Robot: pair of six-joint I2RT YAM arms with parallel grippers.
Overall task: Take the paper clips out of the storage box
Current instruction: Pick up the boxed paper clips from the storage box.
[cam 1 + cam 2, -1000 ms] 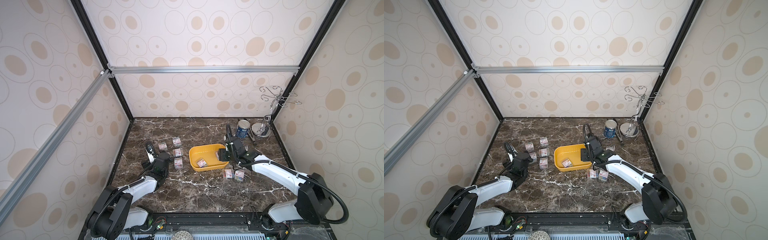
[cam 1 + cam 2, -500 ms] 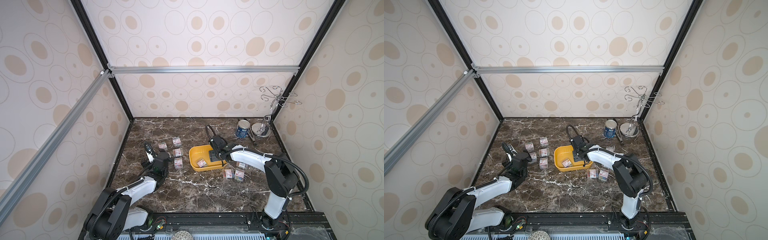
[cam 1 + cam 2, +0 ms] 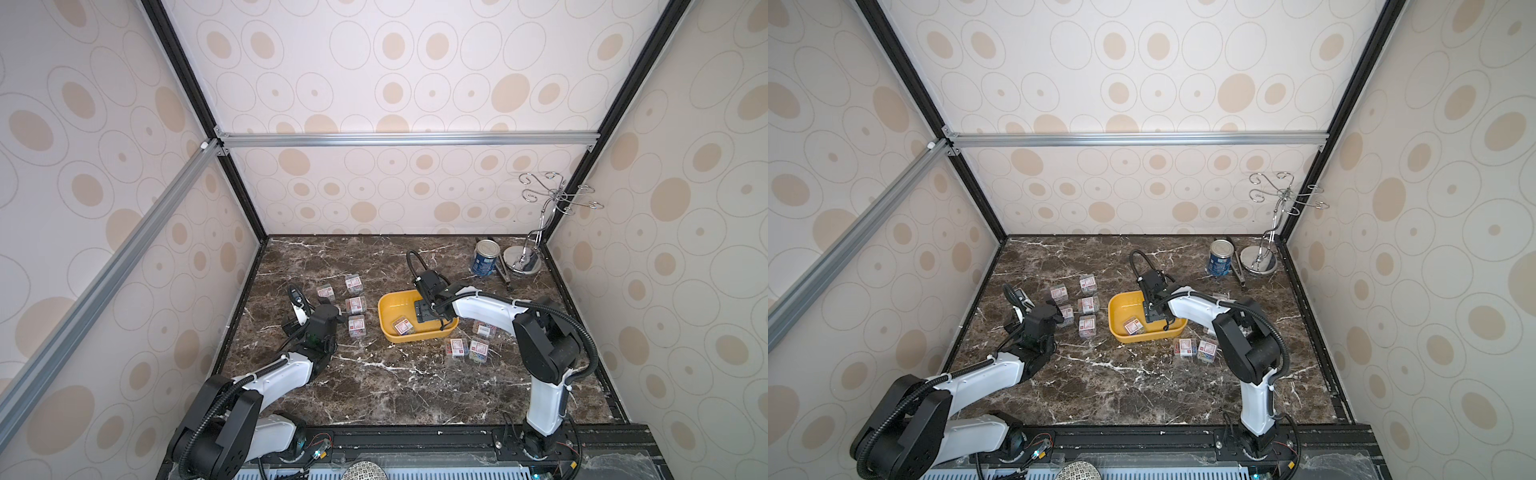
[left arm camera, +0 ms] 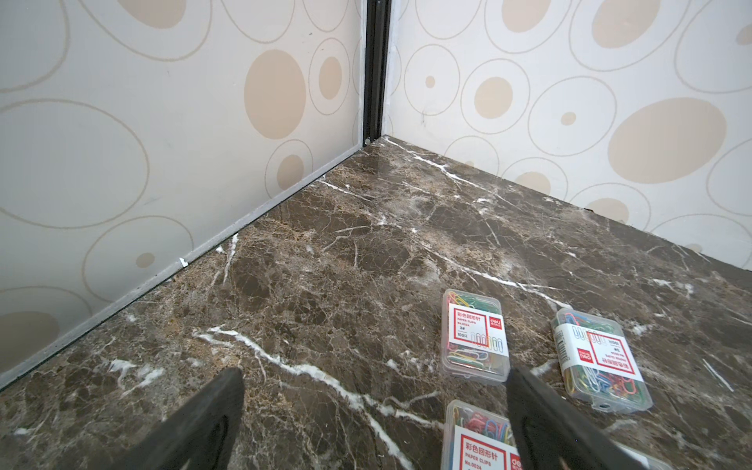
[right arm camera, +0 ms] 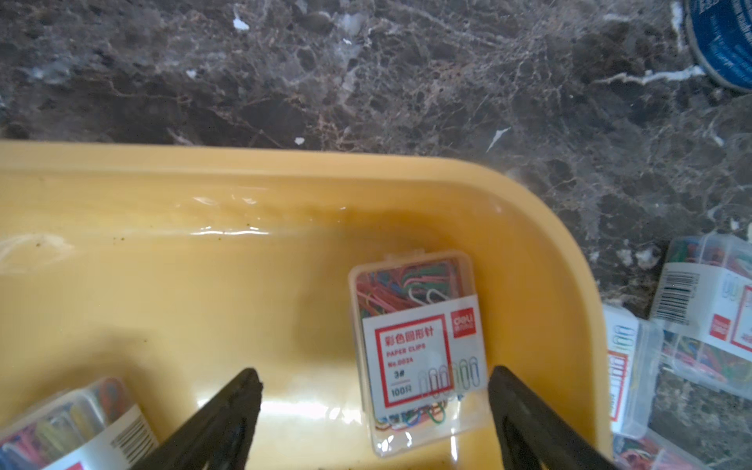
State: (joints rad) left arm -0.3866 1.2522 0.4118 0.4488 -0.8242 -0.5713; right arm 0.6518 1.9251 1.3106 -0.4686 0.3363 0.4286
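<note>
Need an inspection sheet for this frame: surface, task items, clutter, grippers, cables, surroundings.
Surface: dark marble-pattern tabletop, flat.
Job's things: the yellow storage tray holds at least two paper clip boxes; at least eight more sit on the tabletop, on either side of the tray.
Clutter: blue-labelled tin can, chrome hook stand and a tongs-like tool, all in the far right corner.
Grippers: left gripper is open and empty, beside the outer boxes. Right gripper is open inside the tray, jaws astride one box.
Cables: a black cable loop at each wrist.
Surroundings: patterned enclosure walls, aluminium frame bars.
</note>
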